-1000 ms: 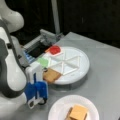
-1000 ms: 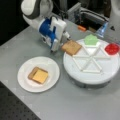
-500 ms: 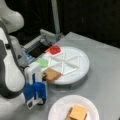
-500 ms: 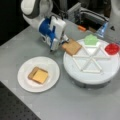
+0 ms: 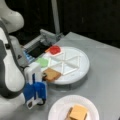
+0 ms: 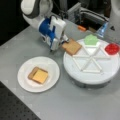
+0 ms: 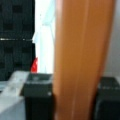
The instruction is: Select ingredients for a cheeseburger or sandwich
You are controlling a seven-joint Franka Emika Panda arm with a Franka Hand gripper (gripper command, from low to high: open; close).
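Observation:
My gripper (image 5: pixel 44 75) (image 6: pixel 64 42) is shut on a tan square bread slice (image 5: pixel 52 74) (image 6: pixel 72 46), held at the near rim of the white divided tray (image 5: pixel 83 65) (image 6: pixel 92 78). In the wrist view the slice (image 7: pixel 80 50) stands on edge between my two dark fingers (image 7: pixel 37 97), filling the middle of the frame. On the white paper plate (image 5: pixel 56 110) (image 6: pixel 25 82) lies the sandwich stack: a yellow cheese slice (image 5: pixel 78 112) (image 6: pixel 40 76) on top of another bread slice (image 6: pixel 32 73).
The tray also holds a green piece (image 5: pixel 42 62) (image 6: pixel 91 40) and a red piece (image 5: pixel 55 49) (image 6: pixel 112 48) in separate wedges. A grey and black fixture (image 5: pixel 43 41) (image 6: pixel 87 16) stands behind the tray. The robot's arm body (image 5: pixel 10 65) is beside the tray.

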